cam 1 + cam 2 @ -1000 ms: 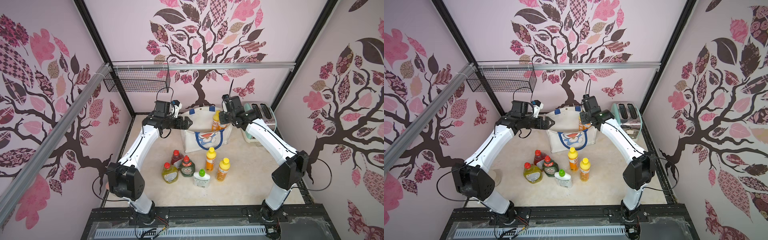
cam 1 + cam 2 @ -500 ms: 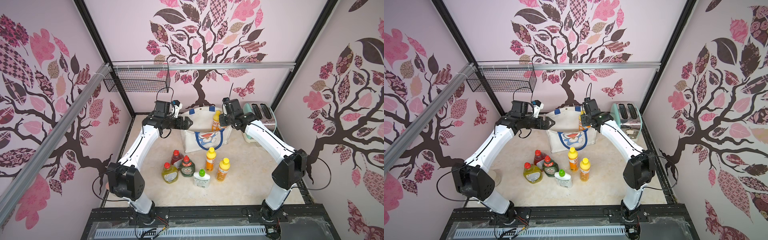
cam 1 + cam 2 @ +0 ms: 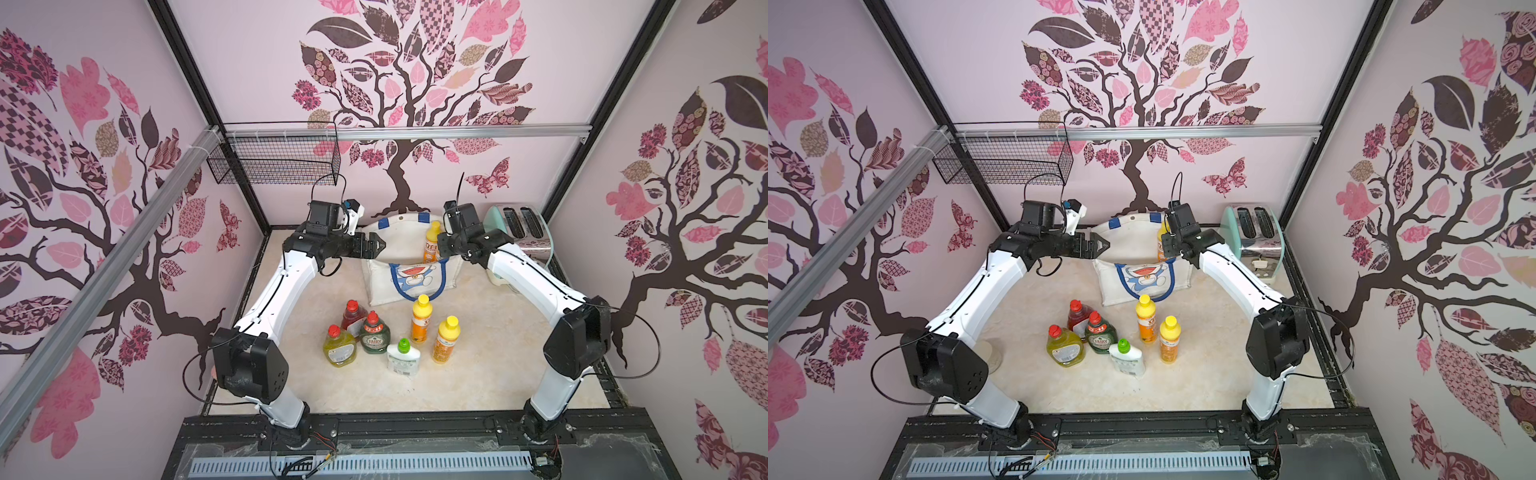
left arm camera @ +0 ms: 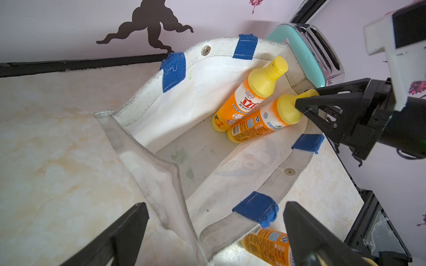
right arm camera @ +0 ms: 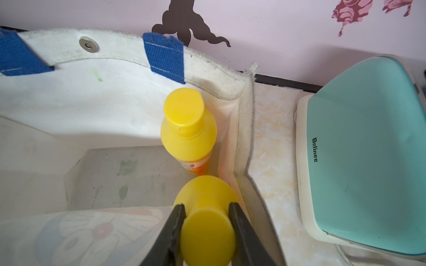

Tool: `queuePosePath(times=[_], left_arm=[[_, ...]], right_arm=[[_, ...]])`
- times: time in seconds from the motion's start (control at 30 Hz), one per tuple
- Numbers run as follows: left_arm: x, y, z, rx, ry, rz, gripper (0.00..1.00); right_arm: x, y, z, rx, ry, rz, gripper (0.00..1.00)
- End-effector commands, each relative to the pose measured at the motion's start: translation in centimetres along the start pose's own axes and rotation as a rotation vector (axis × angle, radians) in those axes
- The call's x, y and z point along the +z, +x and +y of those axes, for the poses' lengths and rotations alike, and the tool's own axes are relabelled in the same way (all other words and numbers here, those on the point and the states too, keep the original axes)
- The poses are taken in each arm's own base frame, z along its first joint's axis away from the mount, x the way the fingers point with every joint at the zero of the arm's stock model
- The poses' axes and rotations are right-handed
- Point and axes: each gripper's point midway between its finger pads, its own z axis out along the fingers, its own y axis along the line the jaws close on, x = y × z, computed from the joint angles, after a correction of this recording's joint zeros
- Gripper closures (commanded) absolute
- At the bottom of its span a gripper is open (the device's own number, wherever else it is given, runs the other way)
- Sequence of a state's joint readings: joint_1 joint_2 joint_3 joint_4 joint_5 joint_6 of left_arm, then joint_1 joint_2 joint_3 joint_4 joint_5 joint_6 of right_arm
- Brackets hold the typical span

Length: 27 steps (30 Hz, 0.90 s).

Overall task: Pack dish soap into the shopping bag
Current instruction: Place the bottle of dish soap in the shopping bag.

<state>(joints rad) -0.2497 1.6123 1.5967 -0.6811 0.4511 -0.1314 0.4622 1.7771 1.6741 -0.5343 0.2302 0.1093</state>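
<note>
Fingers [image 5: 177, 221] of the right gripper [image 5: 206, 208] are clamped on the yellow cap of the held orange bottle [image 4: 258, 125], 1 finger on each side. That bottle sits inside the shopping bag [image 3: 415, 278], low against the end wall nearest the toaster [image 3: 519, 224]. The right wrist bends down over that end of the bag. Its white forearm slopes back to an elbow near the table's [image 3: 478, 365] right edge.

The left gripper [image 3: 376, 246] hovers level over the bag's opposite end with its jaws wide apart and nothing between them. It points across the opening, and its forearm arches up from a low elbow.

The second orange bottle [image 5: 189, 129] stands just beside the held one, so 2 bottles are in the bag. In front of the bag, 6 bottles stand on the table:
- 2 orange bottles [image 3: 422, 320] [image 3: 445, 340]
- 3 squat red-capped bottles: yellow-green [image 3: 340, 349], red [image 3: 353, 318] and dark green [image 3: 374, 336]
- 1 white bottle [image 3: 402, 357] with a green cap

That makes 8 in view.

Compared with 1 second ago, the right wrist has come down slightly. The left arm and the 6 table bottles are unchanged.
</note>
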Motion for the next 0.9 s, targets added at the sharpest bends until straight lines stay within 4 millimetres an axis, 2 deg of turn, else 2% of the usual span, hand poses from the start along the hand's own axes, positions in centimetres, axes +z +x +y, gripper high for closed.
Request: queuePosePath(times=[0.0,0.07,0.2,0.47,0.6,0.77,0.87], left_arm=[[-1.0,-0.8,-0.9,0.023,0.018,-0.04,0.02],[-1.0,-0.8,-1.0,0.025,0.021,-0.041,0.02],[-0.9,-0.8,-0.9,0.028,0.021,-0.045,0.03],[-0.9,-0.8,-1.0,0.028,0.024,-0.044,0.03],[-0.9,-0.8,-1.0,0.03,0.024,-0.044,0.03],[-0.9,-0.8,-1.0,0.032,0.024,-0.043,0.03],[-0.9,-0.8,-1.0,0.032,0.023,-0.043,0.03]], right_arm=[[-1.0,-3.1,-1.1,0.03,0.032,-0.102,1.0],[-0.7,-3.0,-1.2,0.026,0.037,-0.097,1.0],[-0.1,-2.7,-1.3,0.023,0.047,-0.083,0.91],[0.7,-2.4,-1.0,0.02,0.04,-0.074,0.85],[0.7,-2.2,-0.9,0.019,0.033,-0.067,0.68],[0.2,-2.3,-0.9,0.022,0.026,-0.072,0.65],[-0.2,-2.4,-0.9,0.023,0.02,-0.074,0.59]])
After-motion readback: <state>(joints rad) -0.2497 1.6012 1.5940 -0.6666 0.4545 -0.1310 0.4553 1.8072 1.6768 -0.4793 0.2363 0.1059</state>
